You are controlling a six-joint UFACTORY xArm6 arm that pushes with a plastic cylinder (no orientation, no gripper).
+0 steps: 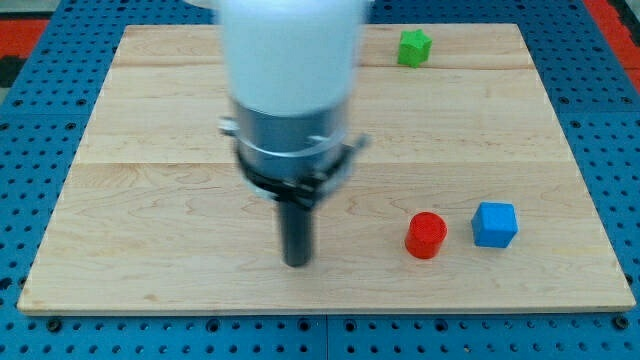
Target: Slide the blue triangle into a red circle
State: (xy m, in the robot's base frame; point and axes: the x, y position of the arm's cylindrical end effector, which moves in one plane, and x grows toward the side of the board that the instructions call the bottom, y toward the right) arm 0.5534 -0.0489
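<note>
Camera view: my tip (297, 262) rests on the wooden desk (150, 100), in the lower middle of the board, slightly toward the view's left. The dark rod rises from it into a grey collar and a blurred white arm body that fills the view's top centre. The arm ends in this rod alone, so the state of a claw cannot be told here.

3 blocks show. The red circle (426, 235), a short upright cylinder, lies to the view's right of my tip and a little higher in the view, well apart from it. The blue block (494, 224) sits farther right again, just beside the red circle on its far side from my tip; a narrow strip of bare wood seems to part the 2. Its outline looks squarish from this angle, and a triangle shape cannot be made out. The green block (414, 47) stands far up and to the right of my tip, near the desk's top edge.

A blue pegboard (30, 200) surrounds the desk.
</note>
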